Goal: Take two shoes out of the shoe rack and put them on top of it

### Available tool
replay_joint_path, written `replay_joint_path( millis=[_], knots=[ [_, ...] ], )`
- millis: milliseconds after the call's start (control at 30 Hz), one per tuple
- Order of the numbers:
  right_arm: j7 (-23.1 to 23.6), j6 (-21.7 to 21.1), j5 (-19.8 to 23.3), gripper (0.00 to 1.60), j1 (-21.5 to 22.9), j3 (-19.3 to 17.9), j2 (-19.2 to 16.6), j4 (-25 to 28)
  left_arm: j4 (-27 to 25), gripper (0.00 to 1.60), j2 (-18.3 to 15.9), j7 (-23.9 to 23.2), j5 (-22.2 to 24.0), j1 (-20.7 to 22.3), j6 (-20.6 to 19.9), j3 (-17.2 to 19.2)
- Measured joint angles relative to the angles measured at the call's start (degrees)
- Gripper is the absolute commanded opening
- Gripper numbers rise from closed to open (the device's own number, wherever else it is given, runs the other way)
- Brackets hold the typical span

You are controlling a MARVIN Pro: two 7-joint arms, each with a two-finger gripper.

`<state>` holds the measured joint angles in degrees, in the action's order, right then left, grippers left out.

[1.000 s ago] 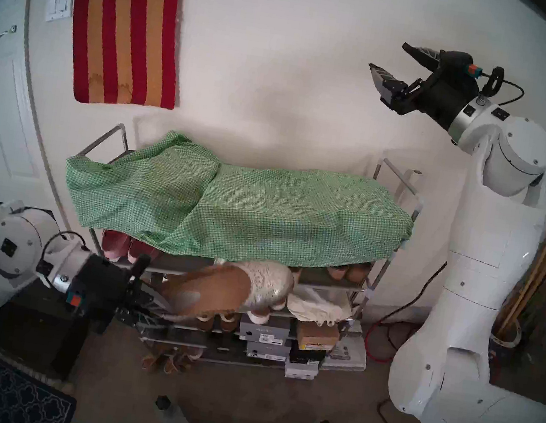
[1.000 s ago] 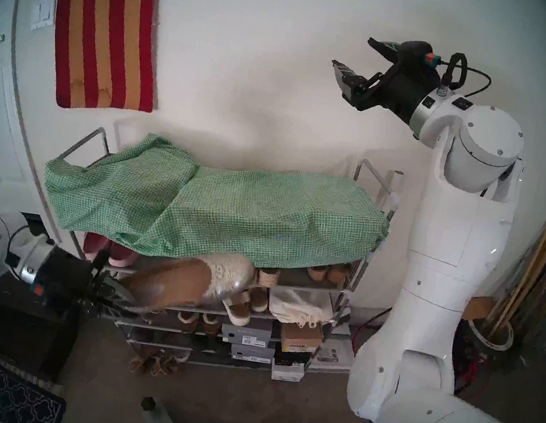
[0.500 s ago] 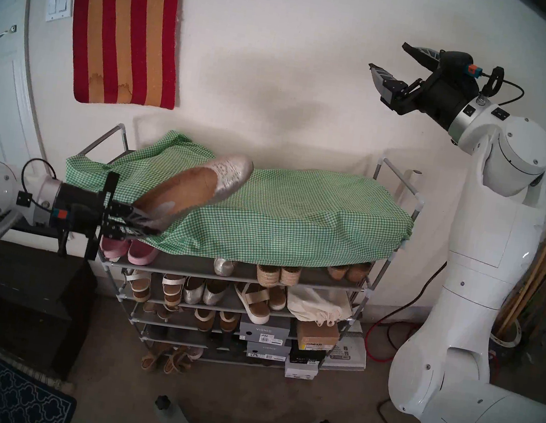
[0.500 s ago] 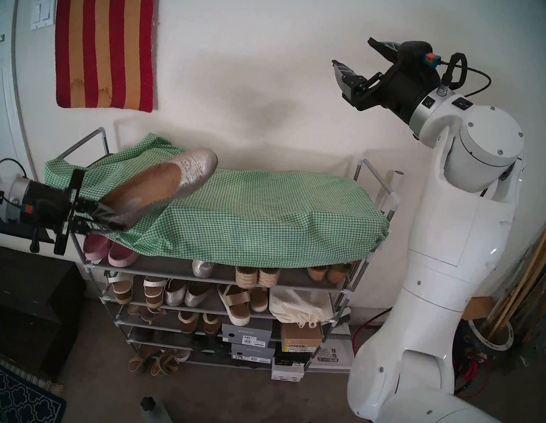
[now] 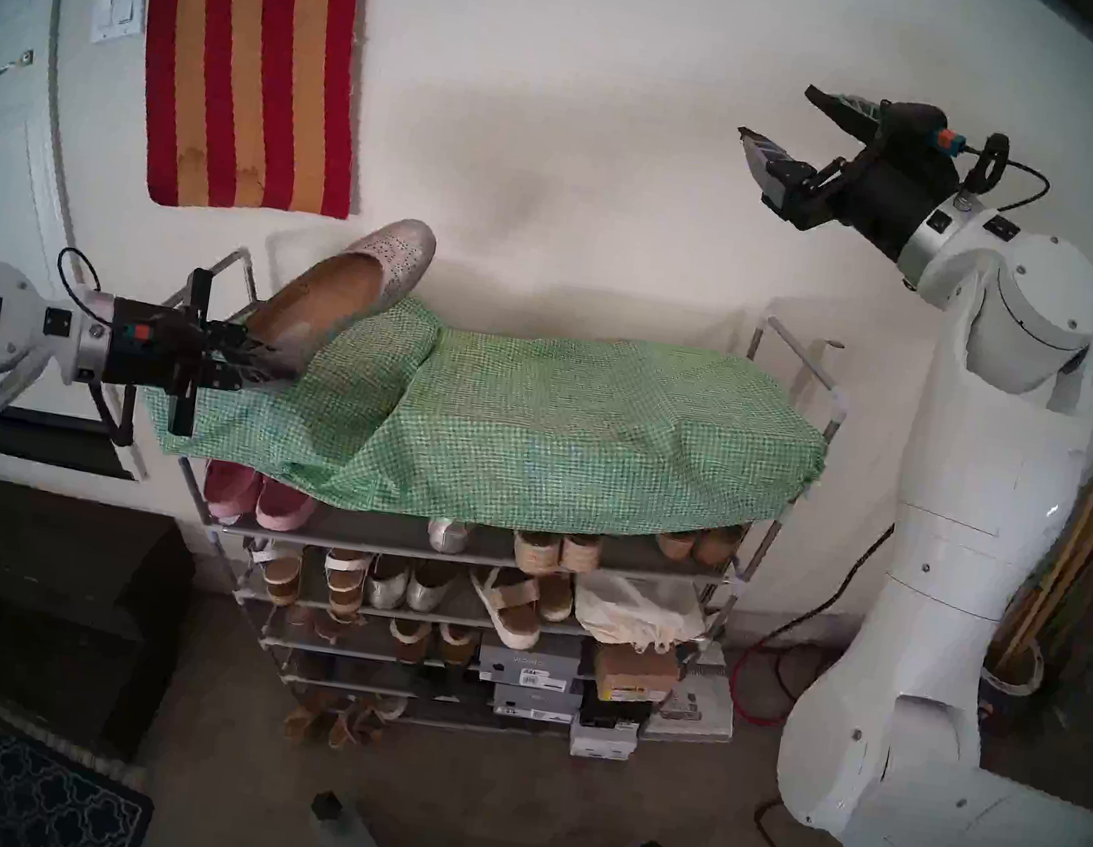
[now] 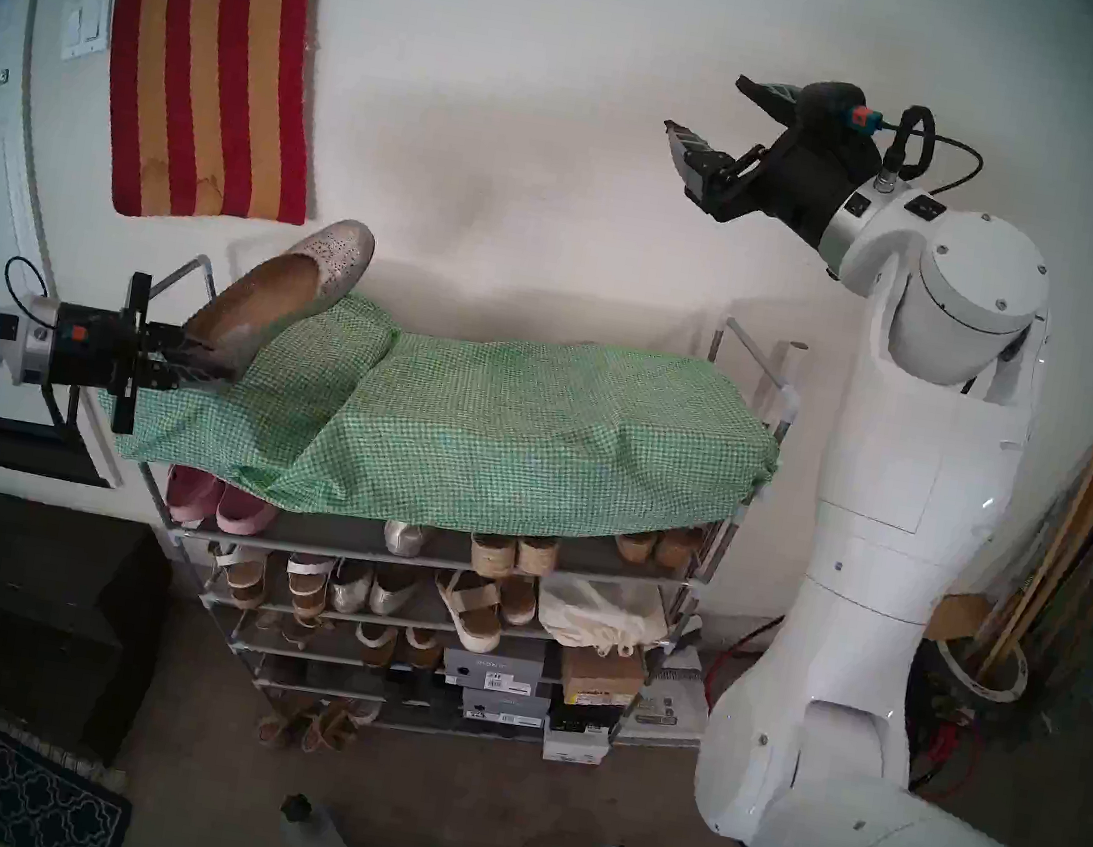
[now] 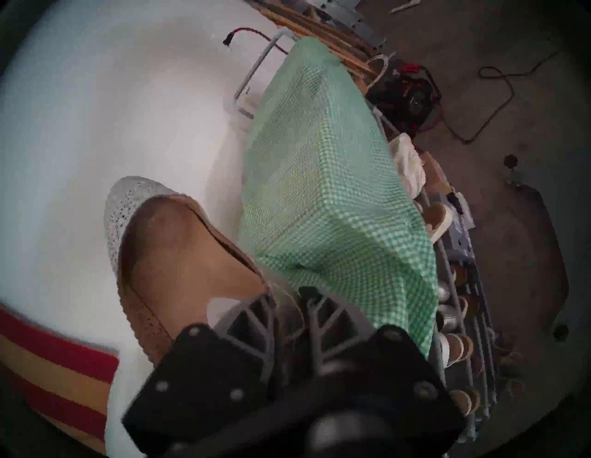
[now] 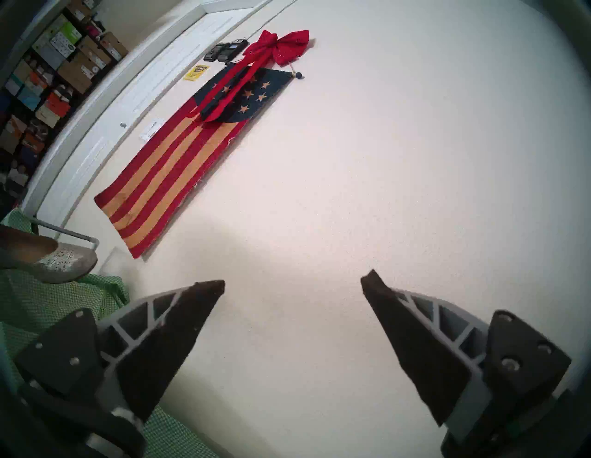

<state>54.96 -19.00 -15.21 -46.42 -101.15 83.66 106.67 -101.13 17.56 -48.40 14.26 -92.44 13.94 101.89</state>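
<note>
My left gripper (image 5: 262,358) (image 6: 216,366) (image 7: 287,307) is shut on the heel of a perforated silver flat (image 5: 353,287) (image 6: 281,298) (image 7: 179,256) with a tan insole. It holds the flat tilted, toe up toward the wall, over the left end of the shoe rack's (image 5: 810,369) (image 6: 750,350) top. A green checked cloth (image 5: 529,424) covers that top. A second silver toe (image 5: 448,533) (image 6: 405,536) pokes out on the shelf below, mostly hidden under the cloth. My right gripper (image 5: 776,112) (image 6: 705,103) (image 8: 292,284) is open and empty, high near the wall; its view shows the flat's toe (image 8: 64,262).
Pink slip-ons (image 5: 257,497) sit at the left of the shelf under the cloth. Plain silver flats (image 5: 408,592), sandals and shoe boxes (image 5: 528,683) fill lower shelves. A striped flag (image 5: 253,49) hangs on the wall. A black chest (image 5: 35,606) stands left; cables (image 5: 767,674) lie right.
My left gripper has carried the perforated flat from in front of the lower shelves up over the cloth, then further up and back to the left end. The right arm has not moved.
</note>
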Motion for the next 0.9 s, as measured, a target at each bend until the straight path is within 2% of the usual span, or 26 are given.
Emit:
replay_joint_path(
  millis=[367,900],
  knots=[
    [0.0,0.0,0.0,1.6,0.0,0.0,0.0,0.0,0.9,0.0,-3.9,2.2,1.0,6.9,-7.0,-4.0],
    [0.0,0.0,0.0,1.6,0.0,0.0,0.0,0.0,-1.0,0.0,-5.8,2.9,1.3,13.6,-12.1,-9.8]
  ],
)
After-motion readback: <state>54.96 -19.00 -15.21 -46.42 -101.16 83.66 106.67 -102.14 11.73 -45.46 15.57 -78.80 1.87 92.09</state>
